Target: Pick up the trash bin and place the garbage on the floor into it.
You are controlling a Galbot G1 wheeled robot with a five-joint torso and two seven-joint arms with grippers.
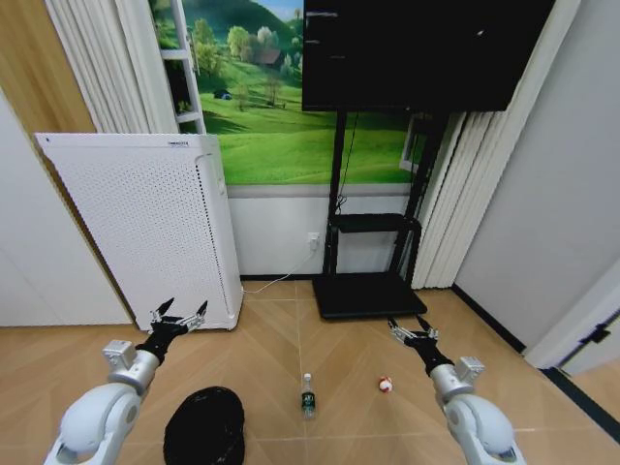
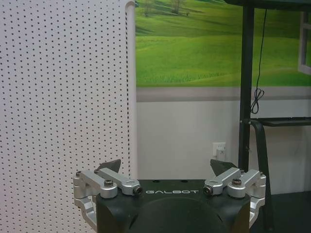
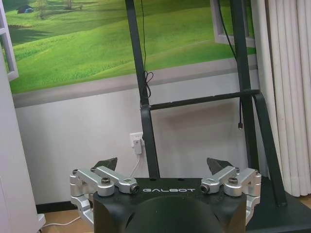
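Note:
The black mesh trash bin [image 1: 204, 427] stands on the wooden floor at the lower left, just right of my left arm. A clear bottle with a green label [image 1: 308, 395] lies on the floor in the middle. To its right lies a small red-and-white scrap [image 1: 386, 385]. My left gripper [image 1: 180, 318] is held up open above and behind the bin, facing the white appliance; its left wrist view shows the left gripper [image 2: 165, 167] with jaws spread and empty. My right gripper [image 1: 411, 329] is open too, raised right of the scrap; the right gripper [image 3: 163, 165] faces the wall.
A tall white perforated appliance [image 1: 155, 228] stands at the back left. A black TV stand [image 1: 368, 291] with a screen [image 1: 417, 48] sits against the wall in the middle, its cable running to a wall socket [image 3: 137, 142]. Curtains [image 1: 455, 213] hang at the right.

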